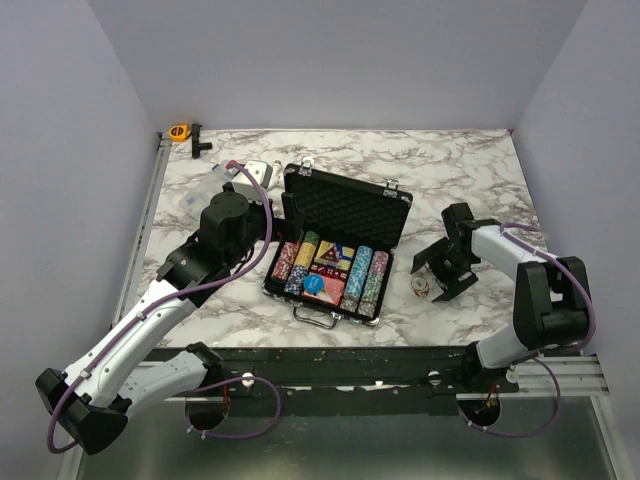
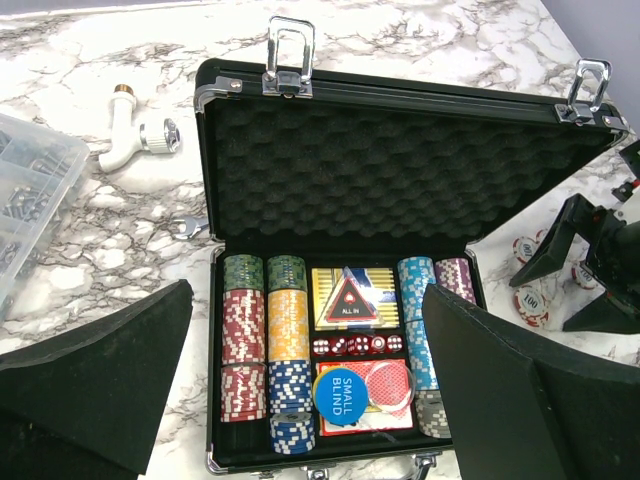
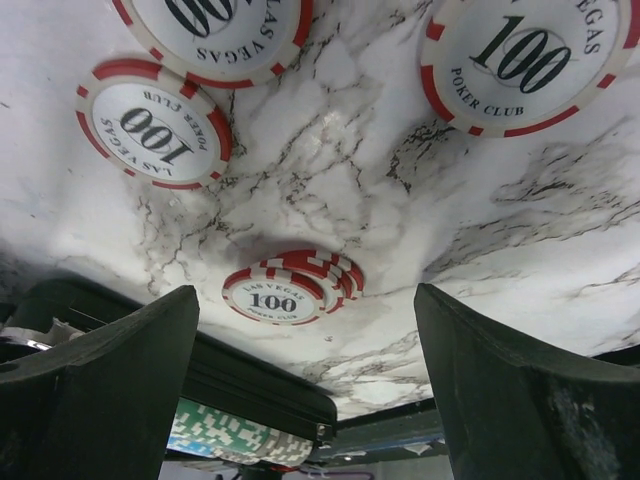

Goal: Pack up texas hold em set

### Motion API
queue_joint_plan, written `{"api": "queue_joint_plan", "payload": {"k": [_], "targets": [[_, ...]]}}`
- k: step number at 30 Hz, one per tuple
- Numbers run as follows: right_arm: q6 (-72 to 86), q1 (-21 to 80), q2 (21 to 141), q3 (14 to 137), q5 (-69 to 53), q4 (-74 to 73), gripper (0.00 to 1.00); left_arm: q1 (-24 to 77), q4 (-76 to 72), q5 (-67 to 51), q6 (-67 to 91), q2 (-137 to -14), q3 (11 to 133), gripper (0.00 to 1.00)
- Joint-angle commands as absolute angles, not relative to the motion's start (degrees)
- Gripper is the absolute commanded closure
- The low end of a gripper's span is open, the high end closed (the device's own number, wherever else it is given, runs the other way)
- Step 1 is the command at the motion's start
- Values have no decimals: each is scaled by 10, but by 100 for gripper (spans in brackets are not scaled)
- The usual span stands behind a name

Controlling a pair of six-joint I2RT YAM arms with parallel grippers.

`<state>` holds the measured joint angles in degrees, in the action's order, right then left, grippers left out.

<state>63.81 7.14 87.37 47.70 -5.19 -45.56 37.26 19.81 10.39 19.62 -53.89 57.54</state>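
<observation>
Briefcase (image 1: 345,208): stood open at the counter's (image 1: 450,170) centre, lid raised toward 12 o'clock, chip rows (image 2: 245,340) and the red card deck (image 2: 385,385) seated in the foam.
Loose chips (image 1: 422,288): lay on the counter at 3 o'clock of the briefcase, just beside its wall.
Short stack (image 3: 292,288): a few chips piled slightly askew; three singles lay flat between 12 and 3 o'clock of it.
Right tool (image 1: 440,274): jaws wide, straddling the short stack, gripping nothing.
Left tool (image 2: 308,292): jaws wide and empty, hovering at 9 o'clock of the briefcase.
Handling: the chips looked rigid, light and smooth, likely to slide on the polished marble.
Grasp point: opposite rims of the stack looked best, since the flat singles offered little edge.
</observation>
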Motion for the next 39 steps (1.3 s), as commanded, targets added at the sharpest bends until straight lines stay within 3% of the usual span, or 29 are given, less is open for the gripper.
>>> {"api": "queue_joint_plan", "payload": {"k": [1, 26, 35, 39], "targets": [[672, 74, 881, 470, -16, -437, 10, 375, 202, 98, 196, -531, 592, 3], [691, 78, 929, 494, -23, -441, 37, 376, 202, 93, 198, -536, 592, 3], [685, 78, 933, 491, -29, -431, 40, 376, 201, 92, 198, -534, 592, 3], [668, 78, 923, 499, -29, -423, 33, 376, 202, 93, 198, -534, 591, 3]]}}
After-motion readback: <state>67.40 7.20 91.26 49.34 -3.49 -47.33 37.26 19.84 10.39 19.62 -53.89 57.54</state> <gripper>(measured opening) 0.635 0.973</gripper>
